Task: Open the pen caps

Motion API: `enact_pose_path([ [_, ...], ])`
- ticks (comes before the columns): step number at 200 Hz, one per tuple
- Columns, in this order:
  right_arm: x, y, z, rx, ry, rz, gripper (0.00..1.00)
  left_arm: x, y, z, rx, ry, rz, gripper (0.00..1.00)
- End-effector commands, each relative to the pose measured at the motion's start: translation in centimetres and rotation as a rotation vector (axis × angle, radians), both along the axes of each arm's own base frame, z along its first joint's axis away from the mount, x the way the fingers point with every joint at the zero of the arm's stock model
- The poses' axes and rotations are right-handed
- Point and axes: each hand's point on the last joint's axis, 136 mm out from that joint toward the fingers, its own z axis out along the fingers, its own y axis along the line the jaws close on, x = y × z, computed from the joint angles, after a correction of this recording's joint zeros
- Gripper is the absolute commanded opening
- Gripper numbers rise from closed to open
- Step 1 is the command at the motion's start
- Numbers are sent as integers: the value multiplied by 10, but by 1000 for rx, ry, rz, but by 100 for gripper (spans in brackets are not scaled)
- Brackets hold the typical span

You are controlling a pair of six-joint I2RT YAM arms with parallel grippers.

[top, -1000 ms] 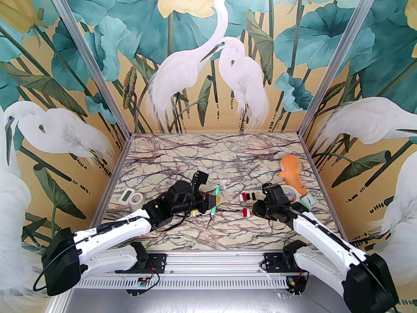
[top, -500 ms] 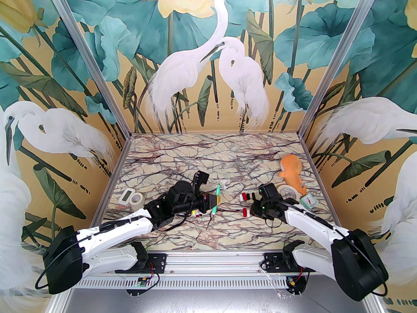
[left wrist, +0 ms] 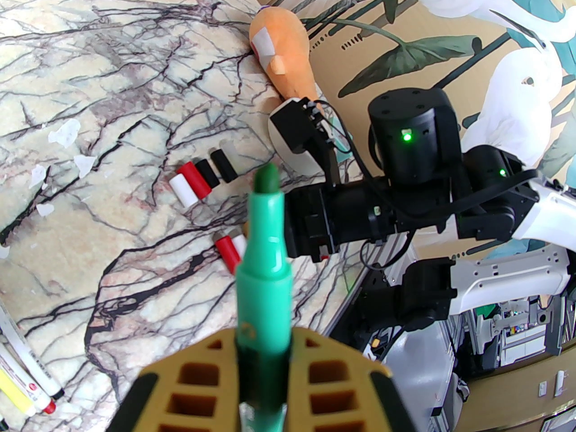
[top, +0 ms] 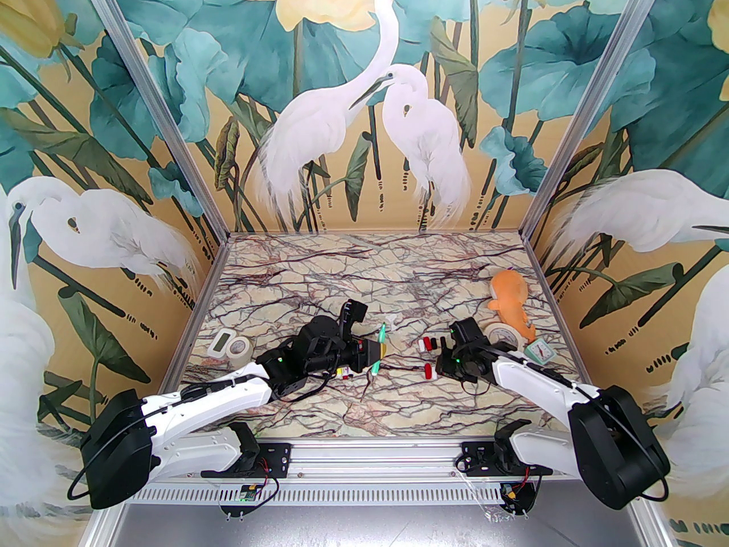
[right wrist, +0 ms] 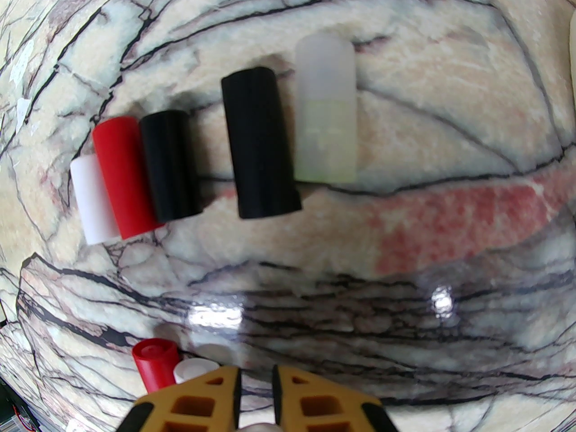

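table (top: pixel 364 271): one, marble-patterned, carrying all that follows.
left arm (top: pixel 199 402): one, white and black, reaching in over the table's near half.
right arm (top: pixel 535 382): one, the same make, reaching in from the other side.
plush toy (top: pixel 508 297): one, orange, lying on the table (every place below is told from it).
tape rolls: two, pale. One (top: pixel 504 335) is just beside the plush toy on its near side, partly behind the right arm. The other (top: pixel 239 350) is well apart, far to its left.
clock (top: pixel 540 352): one, small and green-framed, near the plush toy on its near side.
white device (top: pixel 221 341): one, far to the plush toy's left, just beside the farther roll.
green marker (left wrist: pixel 265 241): one, well to the plush toy's left, its dark tip pointing away from the grip.
left fingers (left wrist: pixel 198 374): clamped on the green marker's barrel.
right fingers (right wrist: pixel 216 394): a narrow slit between them, nothing in it, low over two caps.
pen caps: seven, lying loose on the table, left of the plush toy and nearer the arm bases.
row of five: white cap (right wrist: pixel 92 200), red cap (right wrist: pixel 123 176) and black cap (right wrist: pixel 170 164) side by side, then a gap, then second black cap (right wrist: pixel 260 142) and cloudy clear cap (right wrist: pixel 325 108).
pair: second red cap (right wrist: pixel 155 360) touching second white cap (right wrist: pixel 195 369), nearer the arm bases than the row, at the right fingers' tips.
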Motion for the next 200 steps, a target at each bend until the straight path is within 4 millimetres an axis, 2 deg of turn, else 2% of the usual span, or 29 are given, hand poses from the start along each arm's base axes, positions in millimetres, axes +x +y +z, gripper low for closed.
enact_pose_path([
  [1,9,3,4,-11,-32,16,25,1,-2,-2,-15,11,-5,7],
  [99,11,4,11,-15,-49,25,28,2,-2,-9,5,37,7,7],
  [144,15,7,43,-13,-129,36,30,10,4,-18,67,56,66,8],
  [200,20,20,99,99,-313,76,49,27,24,-43,224,114,240,8],
])
